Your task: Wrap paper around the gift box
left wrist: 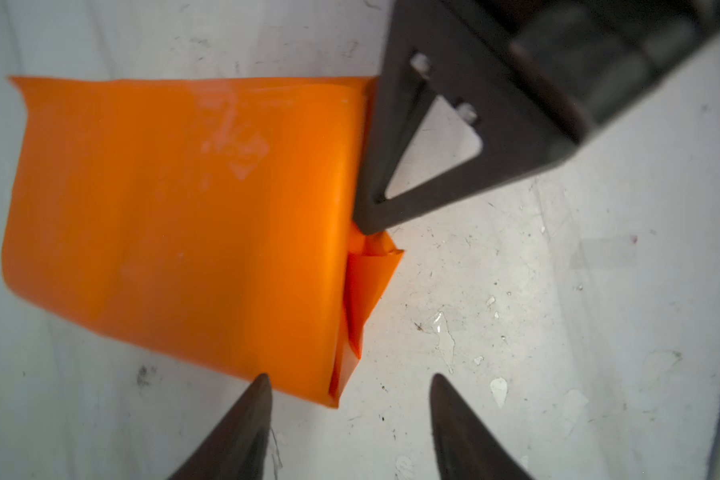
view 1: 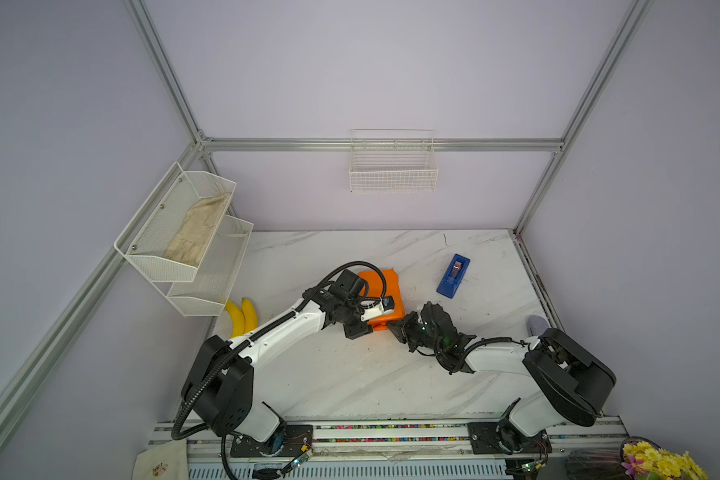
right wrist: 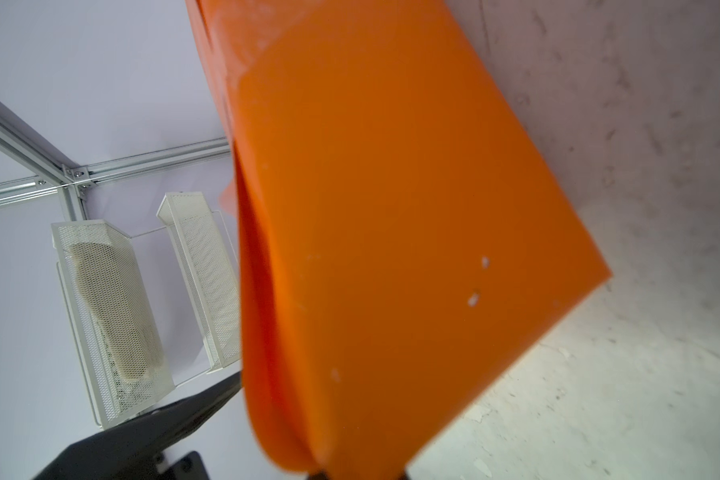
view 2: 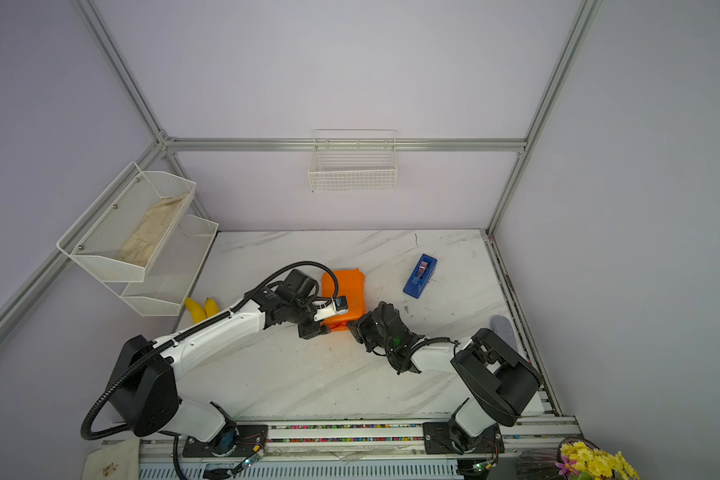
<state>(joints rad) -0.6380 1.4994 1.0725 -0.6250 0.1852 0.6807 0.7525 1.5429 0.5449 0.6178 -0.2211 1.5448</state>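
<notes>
Now, a small white mark on the left arm is too small to be read, and any print on the blue tape dispenser [view 1: 453,276] cannot be made out either. The gift box cannot be seen at all: only the paper [view 1: 391,282] [left wrist: 175,216], folded into one orange bundle, is shown lying mid-tabletop [view 1: 350,374] between the two arms. The left end effector [left wrist: 350,384] is held wide open at the bundle's near corner, with nothing gripped. The right end effector [left wrist: 368,222] is closed, and in the right wrist view a fold of the paper [right wrist: 391,249] is seen running down into its tips, which are cut off at the frame edge. Counted: one tape dispenser, two bananas [view 1: 248,313] partly hidden behind the mesh rack [view 1: 154,266], one cloth [view 1: 196,232] in its upper tier, and one wire basket [view 1: 393,178] on the back wall.
</notes>
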